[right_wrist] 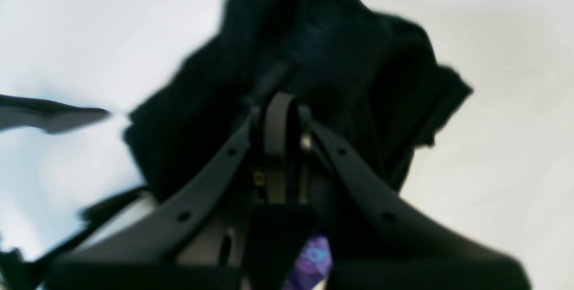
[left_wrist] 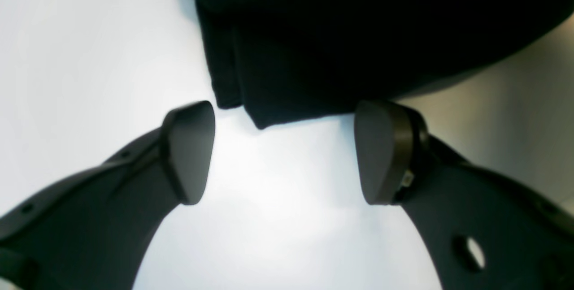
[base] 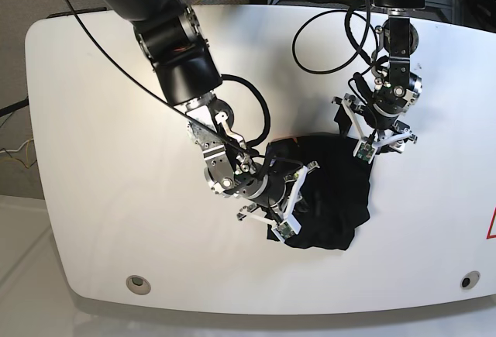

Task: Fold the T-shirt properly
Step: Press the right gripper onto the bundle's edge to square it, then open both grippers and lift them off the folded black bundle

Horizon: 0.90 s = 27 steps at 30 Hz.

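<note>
The black T-shirt (base: 329, 194) lies bunched on the white tabletop (base: 101, 120), near its middle. The right pincer (right_wrist: 280, 115) is clenched on a fold of the cloth, mid-fold; the left pincer (left_wrist: 282, 151) hangs released just beside the shirt's far-right edge. Next, it likely needs to grasp that edge.

The T-shirt (base: 329, 197) is soft matt black cloth; the table (base: 101, 159) is smooth, faintly glossy white.
</note>
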Motion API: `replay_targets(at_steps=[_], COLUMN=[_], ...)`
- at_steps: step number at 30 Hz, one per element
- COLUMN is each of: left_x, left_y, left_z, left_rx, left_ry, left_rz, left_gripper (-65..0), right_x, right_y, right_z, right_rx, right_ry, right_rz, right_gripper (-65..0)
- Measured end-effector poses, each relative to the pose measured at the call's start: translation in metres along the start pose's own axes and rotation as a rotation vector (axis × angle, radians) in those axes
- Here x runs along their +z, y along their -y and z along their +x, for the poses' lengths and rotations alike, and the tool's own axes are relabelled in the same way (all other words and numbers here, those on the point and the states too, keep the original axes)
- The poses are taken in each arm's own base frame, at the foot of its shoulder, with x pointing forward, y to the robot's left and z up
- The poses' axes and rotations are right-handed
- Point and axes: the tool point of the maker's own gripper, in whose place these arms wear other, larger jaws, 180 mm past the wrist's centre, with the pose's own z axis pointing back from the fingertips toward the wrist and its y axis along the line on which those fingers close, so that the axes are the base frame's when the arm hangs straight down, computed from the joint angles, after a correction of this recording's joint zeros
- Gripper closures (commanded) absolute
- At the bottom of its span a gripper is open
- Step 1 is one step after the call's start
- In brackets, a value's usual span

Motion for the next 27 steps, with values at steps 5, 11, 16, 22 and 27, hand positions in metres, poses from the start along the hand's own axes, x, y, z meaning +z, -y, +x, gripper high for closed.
replay_targets(at_steps=[5,11,16,22,27], left_x=[0.0,0.0,0.001,0.002,0.003], left_y=[0.0,0.0,0.004,0.005,0.004], left_z=[0.0,0.0,-0.007,-0.007,-0.005], left_rx=[0.001,0.001,0.004,0.004,0.003], left_ry=[-0.001,0.0,-0.012,-0.008,-0.001], left_rz=[0.0,0.001,-0.004,-0.006,-0.004], left_gripper=[-44.4,-44.4,-44.4,-44.4,-44.4], right_x=[-0.012,-0.023,-0.025,-0.026,-0.027], right_y=[0.007,0.014,0.012,0.009,0.006], right_z=[-0.016,-0.027,-0.032,-0.029,-0.03], right_rx=[-0.034,-0.057,-0.063,-0.062,-0.069], right_ry=[-0.025,-0.023,-0.019,-0.006,0.014], right_rz=[-0.004,-0.003,0.008,0.012,0.014], right_gripper=[-2.8,-2.8,-2.8,-2.5,-2.4])
